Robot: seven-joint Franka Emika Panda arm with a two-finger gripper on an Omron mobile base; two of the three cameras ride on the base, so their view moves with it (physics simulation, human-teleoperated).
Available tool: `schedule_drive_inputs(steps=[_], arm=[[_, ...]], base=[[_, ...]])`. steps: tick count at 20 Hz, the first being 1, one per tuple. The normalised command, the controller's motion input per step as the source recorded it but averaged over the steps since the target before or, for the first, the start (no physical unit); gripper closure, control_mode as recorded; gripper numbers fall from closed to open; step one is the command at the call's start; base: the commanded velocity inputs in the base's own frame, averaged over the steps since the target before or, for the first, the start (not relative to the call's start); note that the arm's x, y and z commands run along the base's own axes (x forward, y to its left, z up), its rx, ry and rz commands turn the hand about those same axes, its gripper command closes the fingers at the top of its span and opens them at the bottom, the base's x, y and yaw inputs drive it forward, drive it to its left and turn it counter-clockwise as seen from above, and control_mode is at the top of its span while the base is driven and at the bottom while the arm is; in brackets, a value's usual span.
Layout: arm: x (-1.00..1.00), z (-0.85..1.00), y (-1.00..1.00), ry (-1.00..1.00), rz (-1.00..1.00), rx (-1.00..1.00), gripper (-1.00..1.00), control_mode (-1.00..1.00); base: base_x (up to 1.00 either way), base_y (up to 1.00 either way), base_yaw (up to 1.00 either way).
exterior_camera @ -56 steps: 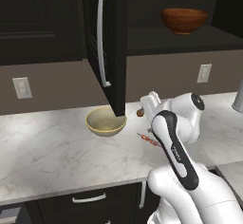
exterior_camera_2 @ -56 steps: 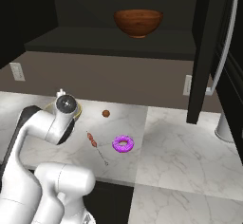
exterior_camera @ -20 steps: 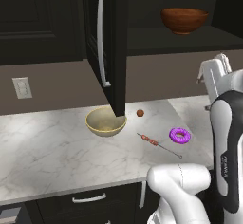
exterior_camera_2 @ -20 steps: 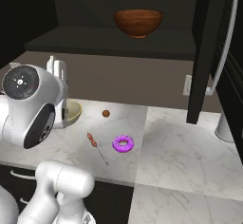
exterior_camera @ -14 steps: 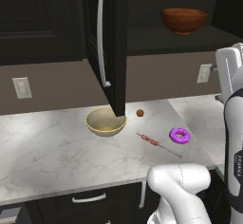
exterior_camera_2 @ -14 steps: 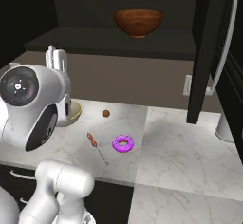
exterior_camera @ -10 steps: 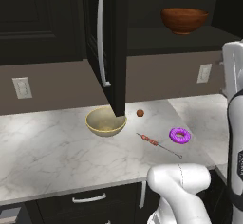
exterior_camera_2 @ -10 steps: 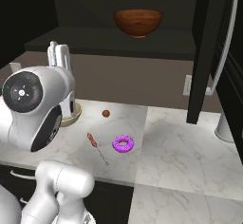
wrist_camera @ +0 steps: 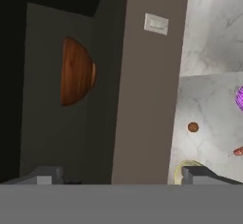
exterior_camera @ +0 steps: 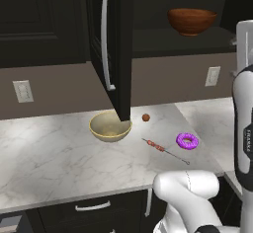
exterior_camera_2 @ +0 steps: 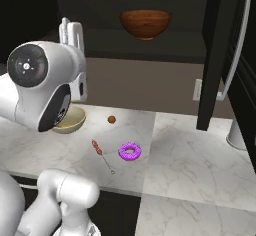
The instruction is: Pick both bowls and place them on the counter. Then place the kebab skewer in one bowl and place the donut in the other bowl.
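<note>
The dark reddish-brown bowl [exterior_camera: 191, 20] stands on the shelf of the open upper cabinet, also seen in the right base view [exterior_camera_2: 145, 24] and the hand view [wrist_camera: 76, 72]. On the counter [exterior_camera: 49, 153] sits the pale cream bowl [exterior_camera: 110, 126], under the cabinet door's lower corner. To its right lie the kebab skewer [exterior_camera: 160, 148] and the purple donut [exterior_camera: 187, 140]. My gripper [exterior_camera_2: 72, 30] is raised to about shelf height, left of the brown bowl and apart from it. Its fingertips [wrist_camera: 45, 174] stand wide apart, open, with nothing between them.
An open dark cabinet door [exterior_camera: 118, 44] hangs over the cream bowl. A small brown ball [exterior_camera: 146, 117] lies behind the skewer. A wall outlet [exterior_camera: 212, 76] is on the backsplash. A white object [exterior_camera_2: 236, 130] stands at the counter's far right.
The arm has lifted the open gripper up to shelf height. The bowls, skewer and donut have not moved.
</note>
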Motion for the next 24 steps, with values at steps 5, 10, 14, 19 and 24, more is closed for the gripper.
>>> schedule_drive_inputs(steps=[5,10,14,19,24], arm=[[0.24,0.41,-0.20,0.00,0.05,0.14,-1.00,-1.00],[0.23,0.28,-0.26,0.00,0.10,0.17,-1.00,-1.00],[0.33,0.02,-0.15,-0.02,0.04,0.06,-1.00,-1.00],[0.48,0.00,-0.06,0.00,0.00,0.03,-1.00,-1.00],[0.62,-0.04,-0.01,0.00,0.00,0.09,-1.00,-1.00]], base=[[0.00,0.00,0.00],[0.00,0.00,0.00],[0.00,0.00,0.00],[0.00,0.00,0.00],[0.00,0.00,0.00]])
